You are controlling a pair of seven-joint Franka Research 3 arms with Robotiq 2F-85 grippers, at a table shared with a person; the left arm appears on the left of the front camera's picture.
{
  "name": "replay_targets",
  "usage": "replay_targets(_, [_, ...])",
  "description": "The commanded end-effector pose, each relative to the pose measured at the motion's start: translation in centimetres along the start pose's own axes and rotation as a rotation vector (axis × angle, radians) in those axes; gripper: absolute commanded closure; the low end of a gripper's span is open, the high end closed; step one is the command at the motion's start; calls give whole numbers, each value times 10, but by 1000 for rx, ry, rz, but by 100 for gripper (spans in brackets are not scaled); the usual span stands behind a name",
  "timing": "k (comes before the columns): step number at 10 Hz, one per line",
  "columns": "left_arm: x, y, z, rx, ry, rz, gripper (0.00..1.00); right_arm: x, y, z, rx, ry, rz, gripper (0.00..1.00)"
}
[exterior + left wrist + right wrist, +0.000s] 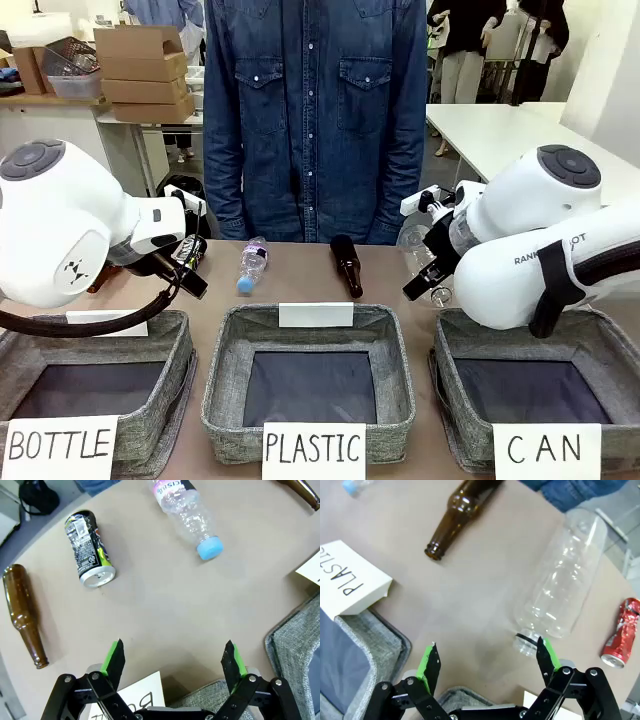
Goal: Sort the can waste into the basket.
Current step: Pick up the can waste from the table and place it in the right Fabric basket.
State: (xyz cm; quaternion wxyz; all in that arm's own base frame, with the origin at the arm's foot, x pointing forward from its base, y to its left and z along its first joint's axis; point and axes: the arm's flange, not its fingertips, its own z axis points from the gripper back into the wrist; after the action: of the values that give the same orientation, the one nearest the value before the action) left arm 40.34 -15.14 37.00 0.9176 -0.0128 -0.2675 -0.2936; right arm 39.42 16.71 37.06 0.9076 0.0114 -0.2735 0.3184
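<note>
Left tool [173,650] and right tool [486,649], jaws wide apart over bare worktop [150,605]; black can [90,550] at left's ten o'clock, red can [620,632] at right's three, near the edge.

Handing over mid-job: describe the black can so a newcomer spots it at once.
On the table, look beyond the open left gripper. The black can lies on its side between a brown bottle and a clear bottle with a blue cap. It is metal, black with coloured print and a silver end.

Bright, even indoor light; soft shadows, wide-angle bending in wrist views.
</note>
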Motion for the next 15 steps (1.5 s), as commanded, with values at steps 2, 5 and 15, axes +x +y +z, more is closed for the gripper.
replay_targets(2, [0,0,0,0,0,0,0,0,0,0,0,0,0,0])
replay_targets(5, [0,0,0,0,0,0,0,0,0,0,0,0,0,0])
replay_targets(15, [2,12,109,-10,125,-28,0,22,-22,96,42,76,-231,0])
